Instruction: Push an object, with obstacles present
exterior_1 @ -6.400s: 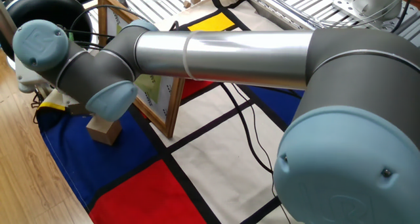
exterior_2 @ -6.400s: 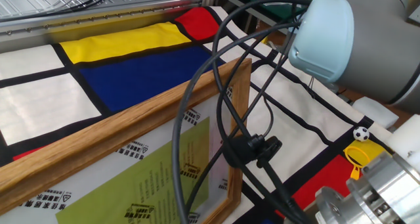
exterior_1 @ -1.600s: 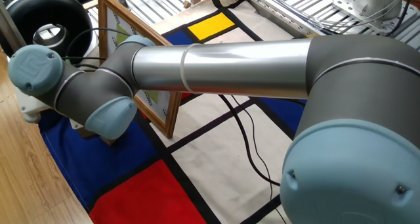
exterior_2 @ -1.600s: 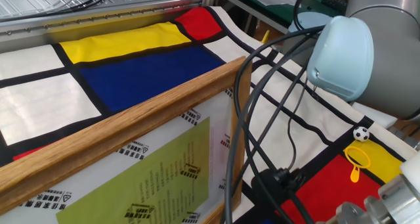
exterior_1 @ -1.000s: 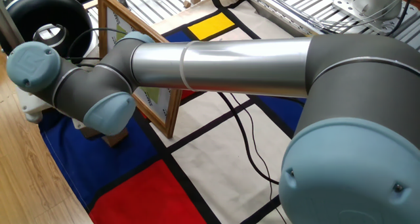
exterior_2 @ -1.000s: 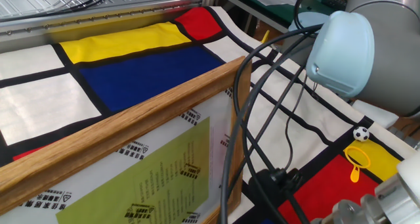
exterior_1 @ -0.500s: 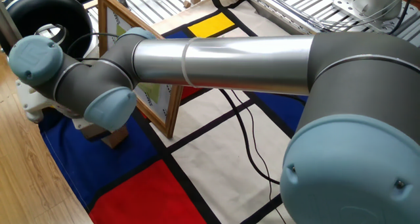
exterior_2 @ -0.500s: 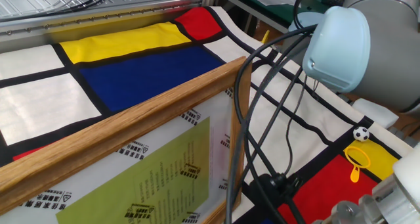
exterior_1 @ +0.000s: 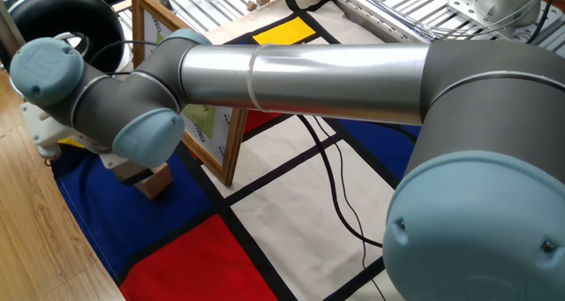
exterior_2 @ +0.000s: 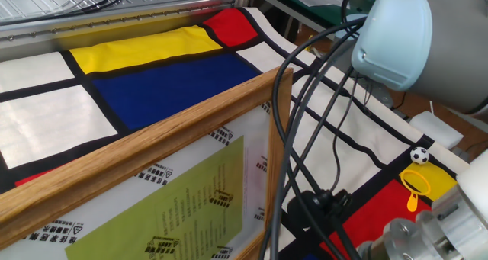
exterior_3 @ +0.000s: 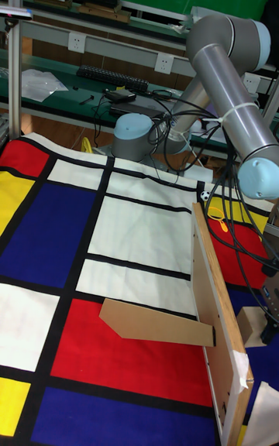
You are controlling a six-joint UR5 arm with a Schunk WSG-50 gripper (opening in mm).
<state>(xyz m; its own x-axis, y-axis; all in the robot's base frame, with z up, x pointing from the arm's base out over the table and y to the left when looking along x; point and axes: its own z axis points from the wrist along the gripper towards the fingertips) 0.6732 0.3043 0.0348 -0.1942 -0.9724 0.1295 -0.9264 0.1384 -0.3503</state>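
The object, a small light-tan wooden cube, stands on the blue patch of the cloth, half hidden under the arm's wrist joints. In the tall fixed view the cube sits just right of the picture frame, which is seen edge-on. My gripper is right beside the cube at the picture's right edge, mostly cut off, and its fingers do not show clearly. The frame stands upright, close behind the cube. The tan flat piece lies on the frame's other side, touching it.
The frame fills the other fixed view, with black cables hanging in front of it. A black round device stands past the cloth's corner, and the wooden floor begins at the cloth's edge.
Over the last second the wrist has lifted and shifted slightly, uncovering more of the cube. The cube sits a little further right than in the oldest frame.
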